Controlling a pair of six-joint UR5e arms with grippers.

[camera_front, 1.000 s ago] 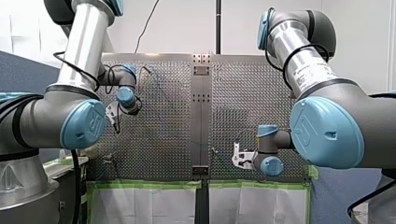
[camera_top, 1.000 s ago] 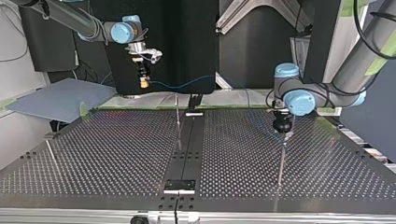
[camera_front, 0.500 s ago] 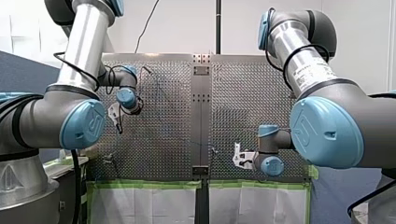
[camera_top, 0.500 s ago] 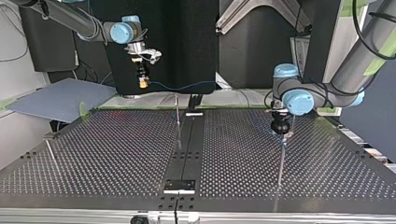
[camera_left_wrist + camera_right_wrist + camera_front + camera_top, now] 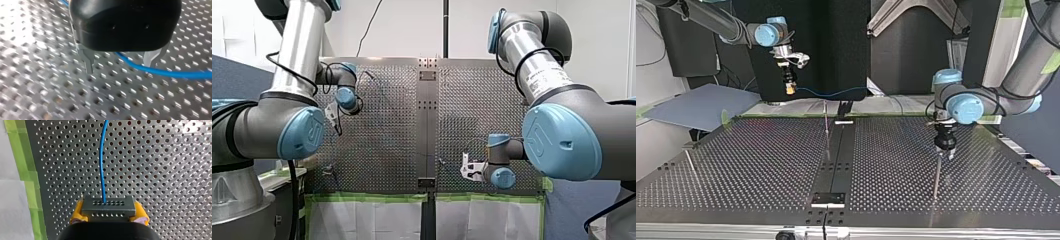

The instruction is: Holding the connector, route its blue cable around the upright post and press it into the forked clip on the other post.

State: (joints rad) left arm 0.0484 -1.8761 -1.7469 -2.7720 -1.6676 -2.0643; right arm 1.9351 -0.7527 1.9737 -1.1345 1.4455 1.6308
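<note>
Right wrist view alone: connector (image 5: 108, 206) clenched between right gripper's (image 5: 108, 210) yellow pads (image 5: 78, 211), cable (image 5: 101, 165) leaving straight ahead of jaws; left wrist view alone: left gripper (image 5: 120, 65) released, metal fingers (image 5: 88, 62) spread, cable crossing between them and past one fingertip, contact not discernible.

1. A robotics lab: my silver-grey, blue-capped left arm (image 5: 297, 65) and right arm (image 5: 537, 65) flank a perforated steel table (image 5: 387, 140).
2. Green masking tape (image 5: 367, 196) edges it; a bare white wall (image 5: 412, 25) stands behind.

Blue cable (image 5: 101, 157), grey connector (image 5: 108, 206), yellow pads (image 5: 76, 212), silver perforated table (image 5: 162, 170)
</note>
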